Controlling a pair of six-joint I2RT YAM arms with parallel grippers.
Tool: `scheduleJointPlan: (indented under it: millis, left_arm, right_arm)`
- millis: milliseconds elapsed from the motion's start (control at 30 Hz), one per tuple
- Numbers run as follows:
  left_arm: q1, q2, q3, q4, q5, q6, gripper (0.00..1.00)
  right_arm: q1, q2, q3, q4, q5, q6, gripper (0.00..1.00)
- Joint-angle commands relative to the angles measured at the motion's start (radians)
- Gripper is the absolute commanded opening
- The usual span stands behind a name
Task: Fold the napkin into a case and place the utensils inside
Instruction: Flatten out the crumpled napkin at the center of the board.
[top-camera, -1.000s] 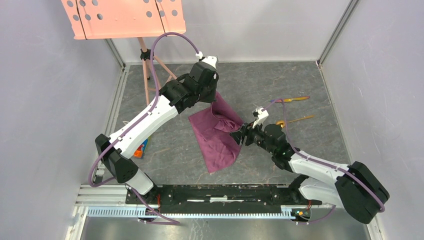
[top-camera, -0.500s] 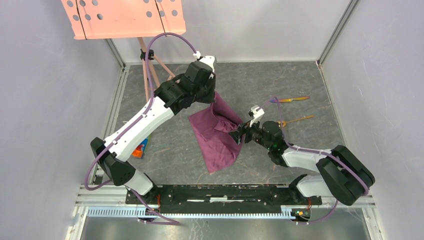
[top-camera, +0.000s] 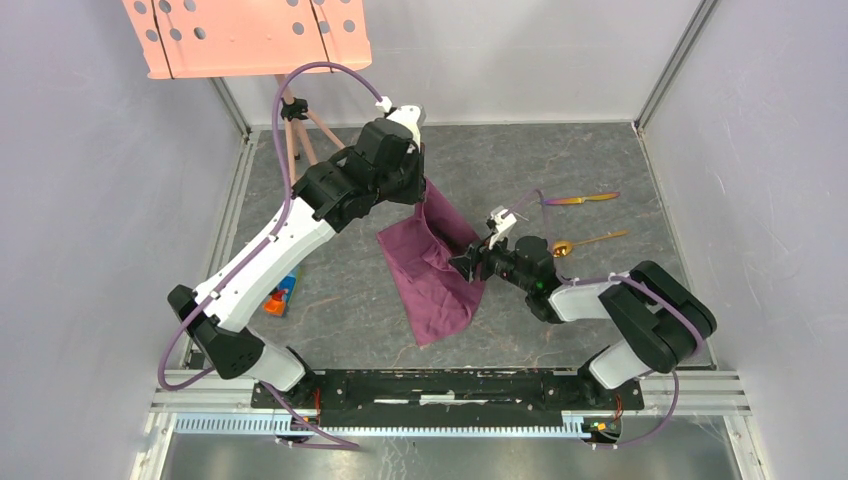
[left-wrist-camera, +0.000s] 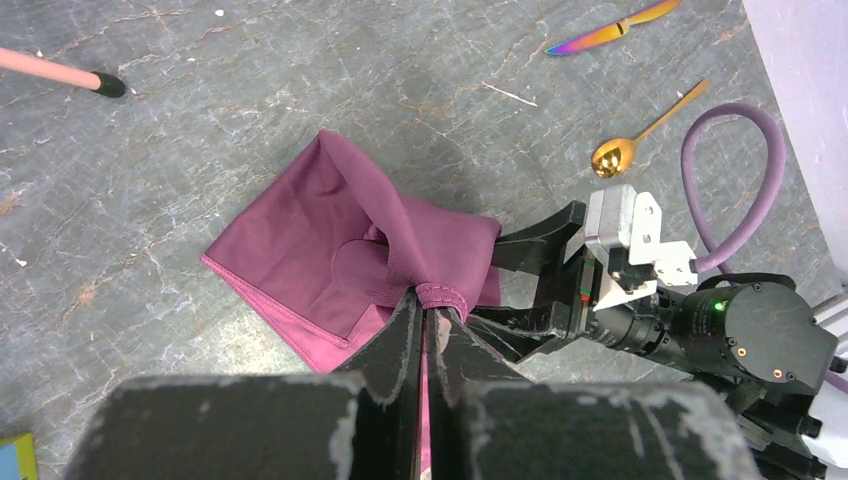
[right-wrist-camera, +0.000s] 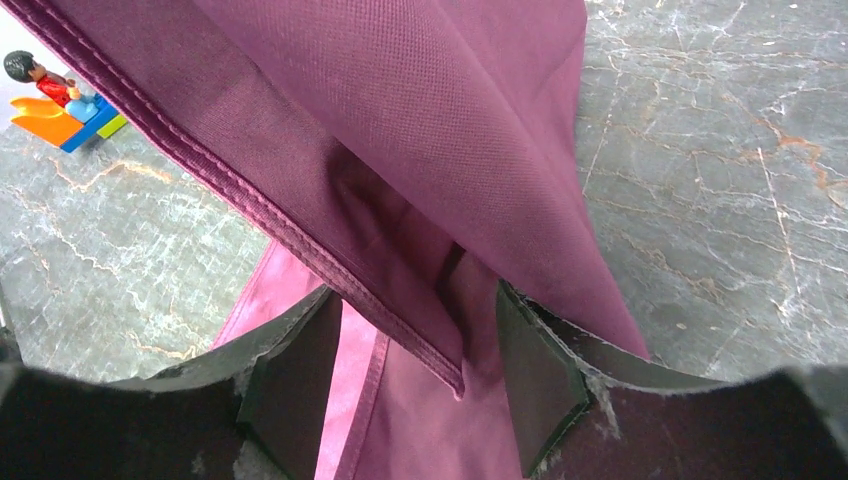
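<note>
Observed napkin (top-camera: 432, 280) centre frame, corner raised in closed left jaws. Found right jaws parted astride its fold (unclamped). Logged spoon (top-camera: 590, 241), knife (top-camera: 582, 199) upper right on surface (top-camera: 620, 160).

The left arm (top-camera: 265, 255) stretches a long way from its base at the near left, up and across toward the middle of the counter (top-camera: 600, 160). Its wrist bends over, so the left pincer (left-wrist-camera: 428, 300) points down. Its two fingers are squeezed tight together on a corner of the napkin (left-wrist-camera: 300, 240).

The right arm (top-camera: 590, 297) is folded low, with its elbow out to the right, and it points left. The right pincer (right-wrist-camera: 415, 360) has its fingers (right-wrist-camera: 535, 385) apart, one on each side of the napkin's edge, not squeezing it.
</note>
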Motion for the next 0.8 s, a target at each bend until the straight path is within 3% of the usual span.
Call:
scheduleJointPlan:
  millis: [0,100,167,300,367,467,633,767]
  left_arm:
    - [0.009,-0.046,0.048,0.016,0.005,-0.001,0.02]
    - [0.013,-0.049,0.048,0.017,-0.003,-0.004,0.02]
    - [0.016,-0.05,0.048,0.017,-0.005,-0.006,0.02]
    - [0.021,-0.071,0.035,0.015,-0.064,0.0,0.02]
    - [0.024,-0.113,0.012,0.019,-0.125,0.013,0.02]
    - [0.034,-0.225,-0.061,0.068,-0.192,0.047,0.02]
    - [0.038,-0.531,-0.202,0.172,-0.164,0.184,0.02]
    - [0.037,-0.724,-0.222,0.181,0.002,0.27,0.02]
  right_arm:
    - [0.03,0.056,0.046,0.144,-0.002,0.004,0.66]
    - [0.102,0.075,0.051,0.169,0.101,-0.015,0.69]
    - [0.145,0.098,0.078,0.132,0.186,-0.03,0.66]
    - [0.181,0.067,0.094,0.029,0.345,-0.065,0.28]
    - [0.189,0.009,0.108,-0.097,0.396,-0.117,0.01]
    - [0.192,-0.138,0.171,-0.367,0.332,-0.231,0.0]
    - [0.216,-0.354,0.492,-0.998,0.148,-0.393,0.0]
    - [0.3,-0.48,0.678,-1.19,-0.007,-0.494,0.0]
